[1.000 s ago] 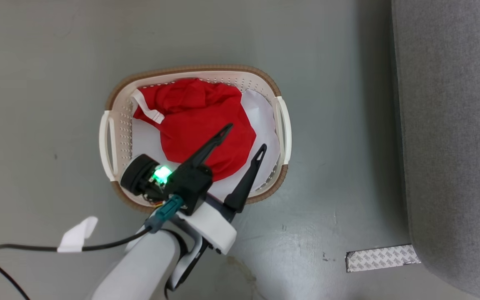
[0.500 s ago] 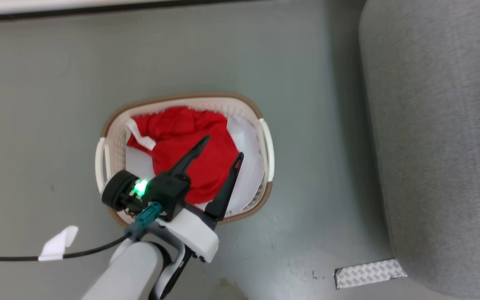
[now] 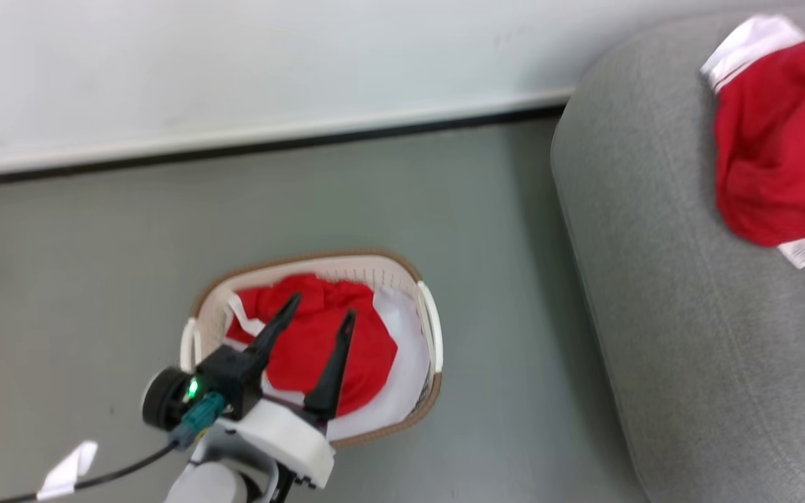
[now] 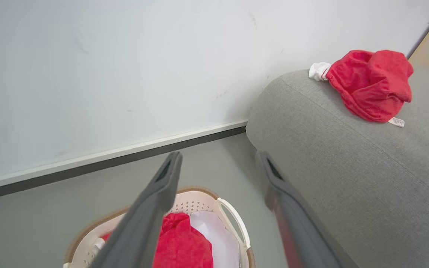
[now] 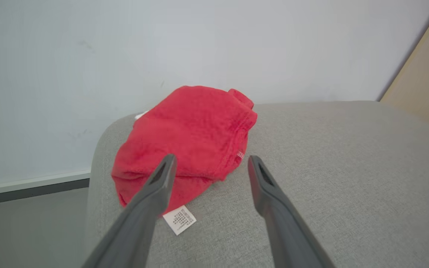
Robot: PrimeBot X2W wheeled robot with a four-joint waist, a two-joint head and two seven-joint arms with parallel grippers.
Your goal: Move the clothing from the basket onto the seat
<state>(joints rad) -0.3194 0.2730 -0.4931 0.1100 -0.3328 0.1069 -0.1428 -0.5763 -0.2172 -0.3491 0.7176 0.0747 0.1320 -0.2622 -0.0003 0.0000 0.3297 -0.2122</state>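
The cream basket (image 3: 305, 257) with a brown rim stands on the grey floor and holds bright red clothing (image 3: 367, 349). My left gripper (image 3: 323, 307) hovers open above that clothing, its dark fingers spread and holding nothing. In the left wrist view the left gripper (image 4: 219, 154) points over the basket (image 4: 233, 219) toward the wall. A second piece of red clothing (image 3: 780, 154) lies bunched on the grey seat (image 3: 689, 314) with its white label showing. My right gripper (image 5: 211, 159) is open just above the seat (image 5: 330, 167), and that clothing (image 5: 188, 130) lies loose before its fingertips.
A flat white sheet (image 3: 402, 363) lines the basket under the red fabric. The white wall's dark baseboard (image 3: 270, 143) runs behind the basket. A black cable with a white tag (image 3: 67, 468) hangs from my left gripper's wrist. A tan panel (image 5: 419, 74) stands beyond the seat.
The head camera has tilted up, bringing the wall and the red clothing on the seat into view. My left gripper stays open over the basket.
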